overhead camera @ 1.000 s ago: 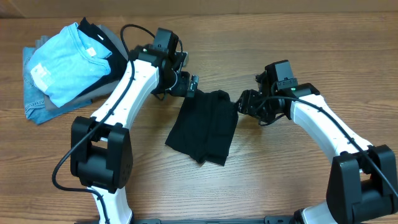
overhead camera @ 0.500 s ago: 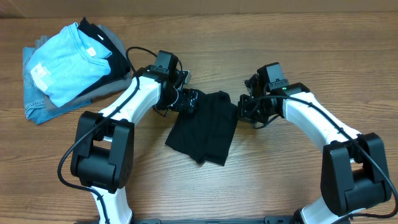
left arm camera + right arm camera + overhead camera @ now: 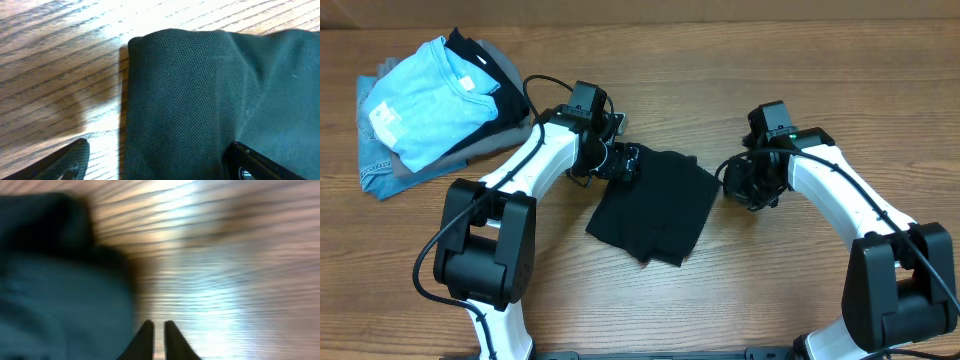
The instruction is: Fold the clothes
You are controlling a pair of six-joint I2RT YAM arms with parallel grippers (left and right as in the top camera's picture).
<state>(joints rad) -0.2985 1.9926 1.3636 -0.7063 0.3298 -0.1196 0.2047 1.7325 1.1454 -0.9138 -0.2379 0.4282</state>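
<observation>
The black shirt [image 3: 655, 205] lies folded into a compact rectangle on the wooden table's middle. My left gripper [image 3: 626, 162] is at its upper left corner. In the left wrist view its jaws [image 3: 160, 165] are open wide, one finger over the wood and one over the black mesh cloth [image 3: 200, 90]. My right gripper [image 3: 735, 187] is just right of the shirt's right edge, apart from it. In the right wrist view its fingers [image 3: 158, 326] are shut and empty over bare wood, with the shirt [image 3: 55, 295] to their left. Collar, buttons and logos are hidden.
A stack of other garments sits at the back left: a light blue T-shirt [image 3: 420, 95] on top of grey and denim pieces [image 3: 380, 170]. The wooden table [image 3: 800, 80] extends around the shirt.
My right gripper has let go of the shirt's right edge and moved right and slightly down. The shirt's upper right corner now reaches further right. The left gripper dropped, then stayed.
</observation>
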